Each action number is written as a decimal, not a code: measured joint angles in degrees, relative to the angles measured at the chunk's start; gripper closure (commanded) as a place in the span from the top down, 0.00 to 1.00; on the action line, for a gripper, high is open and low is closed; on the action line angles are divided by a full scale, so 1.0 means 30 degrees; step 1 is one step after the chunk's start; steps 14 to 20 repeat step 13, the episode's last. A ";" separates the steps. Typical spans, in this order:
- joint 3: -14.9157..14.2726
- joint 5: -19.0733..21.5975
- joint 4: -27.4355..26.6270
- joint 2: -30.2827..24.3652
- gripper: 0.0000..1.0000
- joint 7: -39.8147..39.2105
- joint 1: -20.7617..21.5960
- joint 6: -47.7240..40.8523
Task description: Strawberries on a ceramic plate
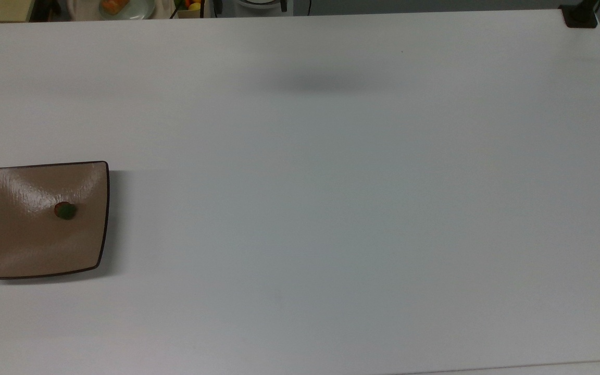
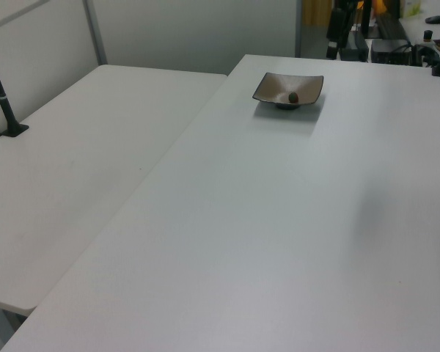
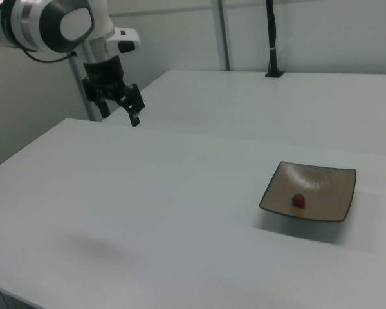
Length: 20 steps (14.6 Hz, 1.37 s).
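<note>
A small red strawberry (image 1: 65, 210) with a green cap lies near the middle of the square tan-brown ceramic plate (image 1: 19, 245), at the top view's left edge of the white table. The strawberry (image 3: 298, 201) also rests inside the plate (image 3: 328, 193) in the right view, and the strawberry (image 2: 293, 97) and plate (image 2: 271, 86) sit far back in the left view. My gripper (image 3: 120, 118) hangs high above the table's far left corner in the right view, well away from the plate. It is open, with nothing between its fingers.
A pale round dish (image 1: 123, 7) with orange food sits beyond the table's far edge. A black post (image 1: 581, 14) is clamped at the top view's upper right corner. A second white table (image 2: 81, 169) adjoins on the left view's left.
</note>
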 measured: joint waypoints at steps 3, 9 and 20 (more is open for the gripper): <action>0.0691 -0.0821 -0.0251 0.0119 1.00 0.0000 -0.0017 0.0000; 0.0784 -0.0937 -0.0253 0.0217 1.00 -0.1594 -0.0418 0.0187; 0.0728 -0.0936 -0.0249 0.0246 1.00 -0.1797 -0.0780 0.0591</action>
